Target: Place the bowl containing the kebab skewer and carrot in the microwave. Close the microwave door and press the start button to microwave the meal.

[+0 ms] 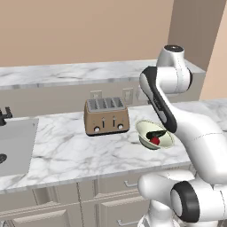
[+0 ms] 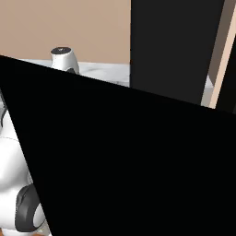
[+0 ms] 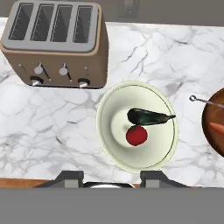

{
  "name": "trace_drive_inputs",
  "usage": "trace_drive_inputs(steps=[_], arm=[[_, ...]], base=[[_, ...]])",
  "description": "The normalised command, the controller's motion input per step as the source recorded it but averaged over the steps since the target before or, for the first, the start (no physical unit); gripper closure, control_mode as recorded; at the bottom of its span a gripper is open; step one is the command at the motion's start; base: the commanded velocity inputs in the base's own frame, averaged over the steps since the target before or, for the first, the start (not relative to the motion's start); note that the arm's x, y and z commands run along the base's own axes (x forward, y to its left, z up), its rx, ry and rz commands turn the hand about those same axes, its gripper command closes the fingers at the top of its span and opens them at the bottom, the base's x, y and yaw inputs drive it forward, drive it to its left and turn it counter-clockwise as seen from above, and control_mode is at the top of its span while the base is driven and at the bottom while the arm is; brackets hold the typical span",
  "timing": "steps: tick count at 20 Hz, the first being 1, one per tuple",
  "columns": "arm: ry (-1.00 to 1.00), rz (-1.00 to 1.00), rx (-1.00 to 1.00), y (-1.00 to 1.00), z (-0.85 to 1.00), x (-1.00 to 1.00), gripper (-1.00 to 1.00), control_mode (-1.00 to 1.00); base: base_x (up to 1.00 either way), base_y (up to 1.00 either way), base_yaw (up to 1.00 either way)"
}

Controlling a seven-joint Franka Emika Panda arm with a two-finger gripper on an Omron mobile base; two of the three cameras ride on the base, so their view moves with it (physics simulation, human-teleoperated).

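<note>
Hovering above the marble counter (image 3: 52, 122) with the gripper (image 3: 111, 177) pointed down at a pale cream-green bowl (image 3: 136, 127), fingertips (image 3: 70, 177) showing low in the hand view on either side of that bowl's near rim, a clear gap between them, clamped on nothing. Holding a dark elongated piece (image 3: 151, 117) and a small round red item (image 3: 136, 135), that pale bowl (not the task's one). Just beyond it, a tan four-slot toaster (image 3: 57, 43), slots up, knobs along its front face, standing apart from the bowl. At the right edge of the hand view, cut off by the frame, the reddish-brown bowl (image 3: 215, 124) sitting on the counter near the pale bowl but not touching it; an orange tip of the carrot (image 3: 217, 127) lying inside, and the thin stick of the skewer (image 3: 205, 101) poking out over the rim toward the pale bowl. From the left base view, the same toaster (image 1: 106, 116) and pale bowl (image 1: 154, 134) side by side on the counter, the arm (image 1: 159, 102) reaching down over the bowl, a sink (image 1: 15, 146) at far left. Across most of the right base view, a large flat black panel (image 2: 138, 161), too close to tell what it belongs to.
</note>
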Motion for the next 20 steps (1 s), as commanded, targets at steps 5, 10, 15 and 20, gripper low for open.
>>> trace_drive_inputs(steps=[5,10,15,20], arm=[[-0.02,0.0,0.01,-0.13,-0.09,-0.39,-1.0,-1.0],[-0.16,-0.18,0.03,-0.44,-0.41,-0.64,-1.0,-1.0],[-0.27,-0.27,0.21,-0.91,-0.37,-0.47,-1.0,-1.0],[-0.22,-0.26,0.36,-1.0,-0.41,-0.24,-1.0,-1.0]], base=[[0.0,0.0,0.0],[0.0,0.0,0.0],[0.0,0.0,0.0],[0.0,0.0,0.0]])
